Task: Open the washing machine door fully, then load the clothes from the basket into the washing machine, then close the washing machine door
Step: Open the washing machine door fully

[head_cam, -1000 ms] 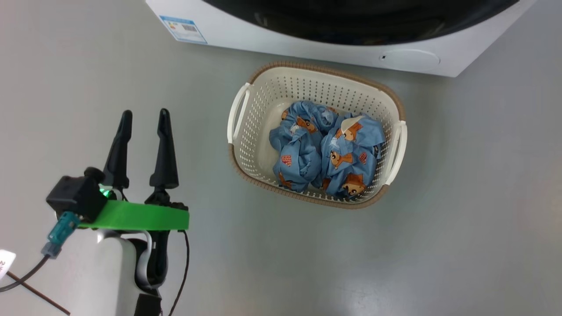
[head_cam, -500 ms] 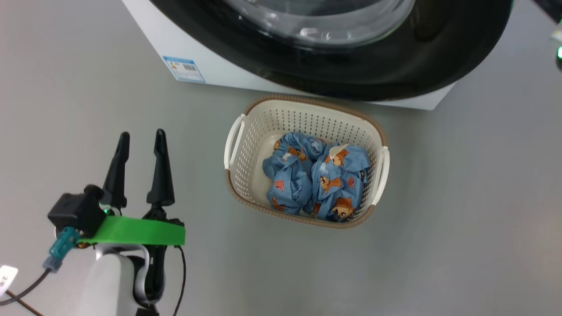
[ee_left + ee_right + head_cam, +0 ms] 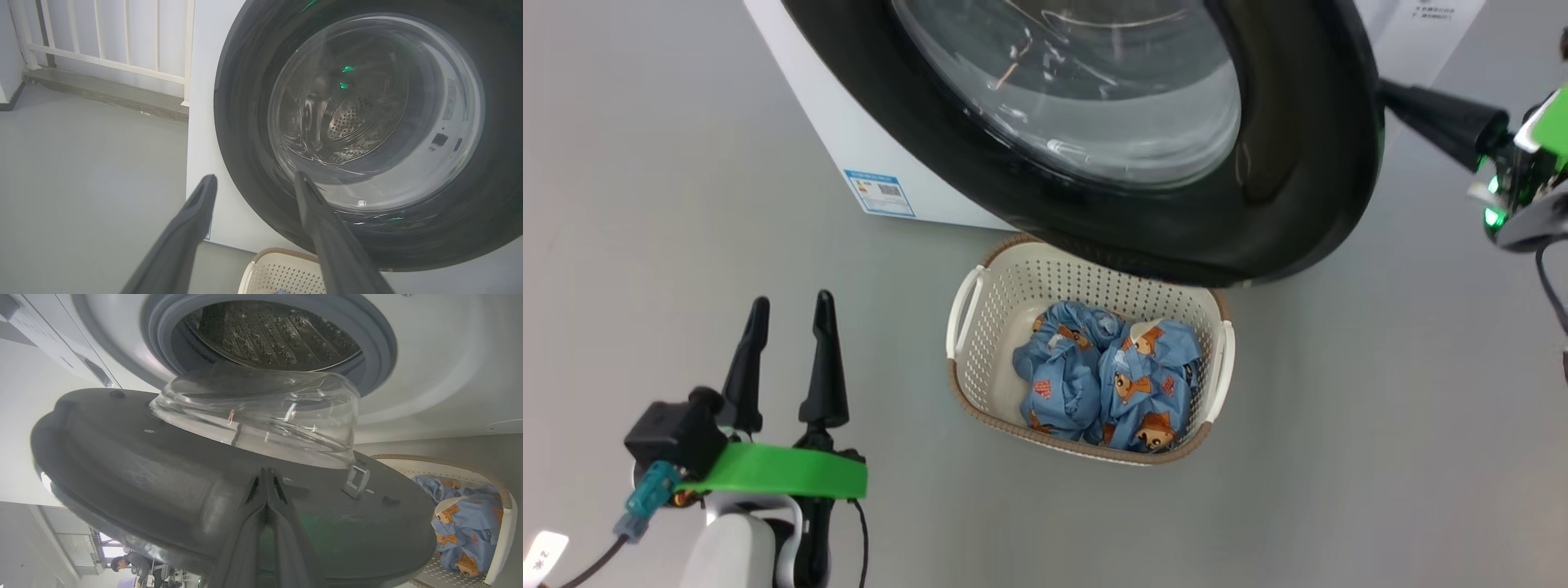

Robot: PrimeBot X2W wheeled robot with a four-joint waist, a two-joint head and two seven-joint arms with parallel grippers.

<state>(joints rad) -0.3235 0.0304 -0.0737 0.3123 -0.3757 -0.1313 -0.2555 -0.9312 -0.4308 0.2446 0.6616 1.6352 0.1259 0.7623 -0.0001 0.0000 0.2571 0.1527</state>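
Note:
The washing machine door, with its black rim and clear glass bowl, stands partly open and overhangs the far rim of the basket. My right gripper is shut, its tips against the door's right edge. In the right wrist view the shut right gripper rests on the door's grey inner face, below the steel drum of the washing machine. The clothes, blue with orange bears, lie bunched in the basket. My left gripper hangs open over the floor, left of the basket.
The basket stands on grey floor directly before the machine's white front, which carries a blue label. The left wrist view shows a white railing and a low step behind the machine's left side. A person sits far off.
The head camera has tilted up, so the basket sits lower in the picture. The door now reaches over the basket's far rim, and my right gripper has come into view at its edge.

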